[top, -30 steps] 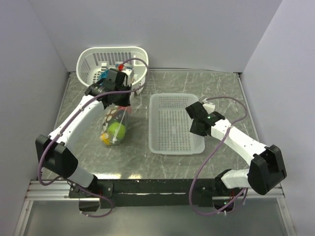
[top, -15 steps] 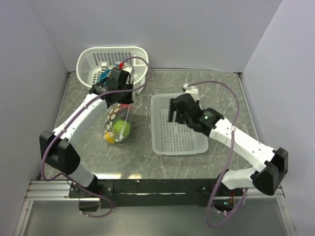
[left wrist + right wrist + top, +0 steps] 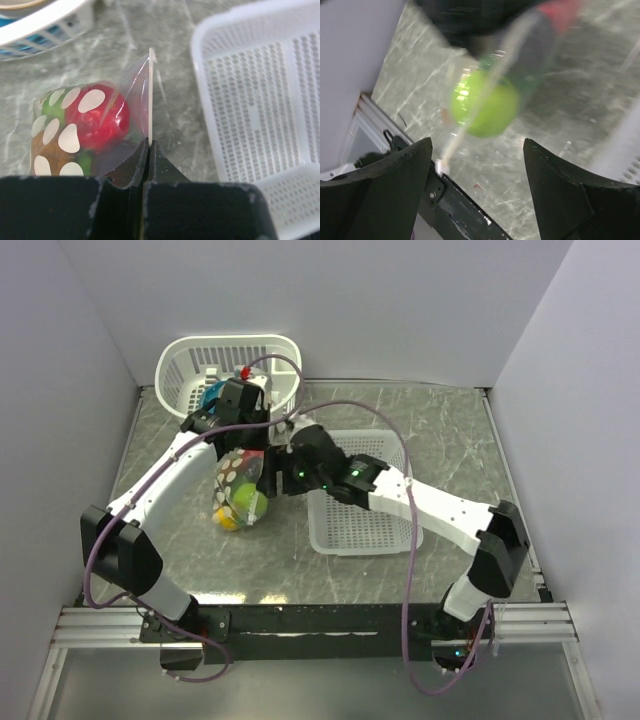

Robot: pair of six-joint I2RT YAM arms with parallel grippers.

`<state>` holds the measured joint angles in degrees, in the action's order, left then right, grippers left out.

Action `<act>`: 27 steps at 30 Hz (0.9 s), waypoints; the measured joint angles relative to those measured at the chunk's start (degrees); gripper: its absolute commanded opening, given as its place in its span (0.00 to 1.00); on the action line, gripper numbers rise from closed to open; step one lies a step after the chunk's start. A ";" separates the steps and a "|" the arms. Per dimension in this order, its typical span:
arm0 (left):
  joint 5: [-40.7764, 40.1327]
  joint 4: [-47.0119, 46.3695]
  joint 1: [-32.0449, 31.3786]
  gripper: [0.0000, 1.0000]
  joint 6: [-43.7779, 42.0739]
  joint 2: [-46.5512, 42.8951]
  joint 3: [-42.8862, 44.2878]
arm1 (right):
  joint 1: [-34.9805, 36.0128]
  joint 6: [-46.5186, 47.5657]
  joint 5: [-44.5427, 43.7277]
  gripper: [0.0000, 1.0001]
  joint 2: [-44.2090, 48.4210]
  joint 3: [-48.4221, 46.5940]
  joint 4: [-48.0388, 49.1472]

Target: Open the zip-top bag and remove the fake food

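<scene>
The zip-top bag (image 3: 236, 480), clear with white dots, hangs from my left gripper (image 3: 246, 443), which is shut on its upper edge. The left wrist view shows the jaws pinched on the bag's flat edge (image 3: 149, 100). Fake food shows inside the bag: a red piece (image 3: 100, 120), a lime-green ball (image 3: 248, 503) and a yellow piece (image 3: 227, 521). My right gripper (image 3: 272, 480) stands open just right of the bag. Its wrist view is blurred, with the lime-green ball (image 3: 485, 106) ahead of the spread fingers (image 3: 477, 145) and not between them.
A white mesh tray (image 3: 375, 530) lies right of the bag, under the right arm. A white basket (image 3: 200, 358) holding some items stands at the back left. Grey walls close in the left, back and right sides.
The right arm has swung left from over the mesh tray to beside the bag, and its jaws have opened. The left gripper keeps its grip; the bag has shifted slightly.
</scene>
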<state>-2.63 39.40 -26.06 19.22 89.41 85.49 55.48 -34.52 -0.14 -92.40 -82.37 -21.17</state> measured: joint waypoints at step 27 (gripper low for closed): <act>41.64 34.07 4.66 0.01 -60.08 -12.85 1.18 | 5.86 48.06 -0.96 0.93 26.58 31.63 28.83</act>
<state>39.00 73.47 -21.41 -40.86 76.55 86.67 61.34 13.54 -1.10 -65.82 -50.74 7.66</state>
